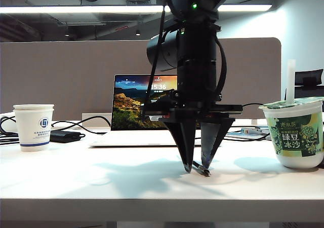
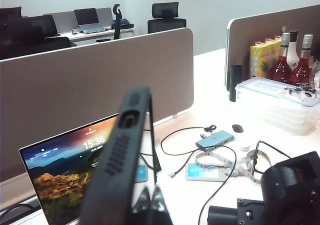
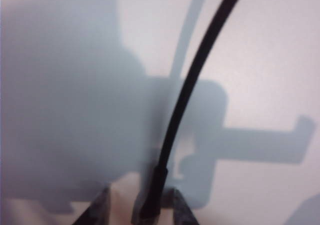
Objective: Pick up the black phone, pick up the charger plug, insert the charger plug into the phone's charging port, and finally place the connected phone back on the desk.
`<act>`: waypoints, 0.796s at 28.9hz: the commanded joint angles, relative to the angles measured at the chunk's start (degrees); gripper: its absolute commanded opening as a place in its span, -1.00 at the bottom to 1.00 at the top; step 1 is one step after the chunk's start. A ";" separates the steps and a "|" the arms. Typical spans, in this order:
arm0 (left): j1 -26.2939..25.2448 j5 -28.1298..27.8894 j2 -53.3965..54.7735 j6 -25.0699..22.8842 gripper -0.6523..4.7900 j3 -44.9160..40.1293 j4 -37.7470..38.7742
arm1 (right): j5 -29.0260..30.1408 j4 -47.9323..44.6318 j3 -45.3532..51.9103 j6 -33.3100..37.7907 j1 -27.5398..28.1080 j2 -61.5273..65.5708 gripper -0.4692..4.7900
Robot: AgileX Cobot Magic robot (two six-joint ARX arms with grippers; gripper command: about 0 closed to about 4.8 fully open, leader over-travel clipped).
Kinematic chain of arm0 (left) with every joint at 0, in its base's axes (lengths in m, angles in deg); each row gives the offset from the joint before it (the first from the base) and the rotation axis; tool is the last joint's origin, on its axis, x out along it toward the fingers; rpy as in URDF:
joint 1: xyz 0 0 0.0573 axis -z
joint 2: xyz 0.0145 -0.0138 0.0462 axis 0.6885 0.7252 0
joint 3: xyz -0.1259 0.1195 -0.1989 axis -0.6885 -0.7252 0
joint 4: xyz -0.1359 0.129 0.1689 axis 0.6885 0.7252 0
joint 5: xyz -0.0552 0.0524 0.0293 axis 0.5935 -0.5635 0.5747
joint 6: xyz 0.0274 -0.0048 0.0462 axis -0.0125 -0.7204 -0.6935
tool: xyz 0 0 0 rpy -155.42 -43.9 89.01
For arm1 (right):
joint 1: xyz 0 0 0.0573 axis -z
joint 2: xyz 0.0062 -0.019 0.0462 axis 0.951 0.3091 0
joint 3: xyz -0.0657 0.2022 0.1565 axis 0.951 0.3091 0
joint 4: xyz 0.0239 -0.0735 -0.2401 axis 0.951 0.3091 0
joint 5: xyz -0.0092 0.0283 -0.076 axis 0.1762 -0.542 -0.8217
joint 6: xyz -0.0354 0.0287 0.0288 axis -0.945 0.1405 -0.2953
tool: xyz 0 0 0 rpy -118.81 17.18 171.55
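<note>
Standing on the desk [image 1: 101, 182], right arm points straight down; right gripper [image 1: 198, 168] at the tabletop, fingers part-spread either side of the charger plug [image 3: 150, 202], not clamped. Left gripper [image 2: 147, 205] raised, closed on the black phone [image 2: 120, 155], held edge-on and upright above the laptop [image 2: 60, 180].

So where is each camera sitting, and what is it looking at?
Exterior view: low at the desk edge, facing the right gripper around the charger plug.
Left wrist view: raised on the left arm, looking past the held black phone toward the laptop.
Right wrist view: looks straight down at plug and cable.
Exterior and right wrist views share the plug.
</note>
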 commanded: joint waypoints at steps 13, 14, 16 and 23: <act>-0.09 0.15 -0.33 -0.24 -0.78 0.46 -2.54 | 0.17 -0.22 0.74 -0.70 -0.09 0.59 -0.84; -0.11 0.15 -0.33 -0.24 -0.78 0.46 -2.54 | 0.17 -0.20 0.74 -1.14 -0.09 0.59 -0.84; -0.09 0.15 -0.33 -0.22 -0.78 0.46 -2.54 | 0.17 -0.02 0.66 -1.84 -0.09 0.59 -0.84; -0.09 0.17 -0.33 -0.22 -0.78 0.46 -2.47 | 4.79 0.39 0.55 -2.05 0.17 0.02 -0.84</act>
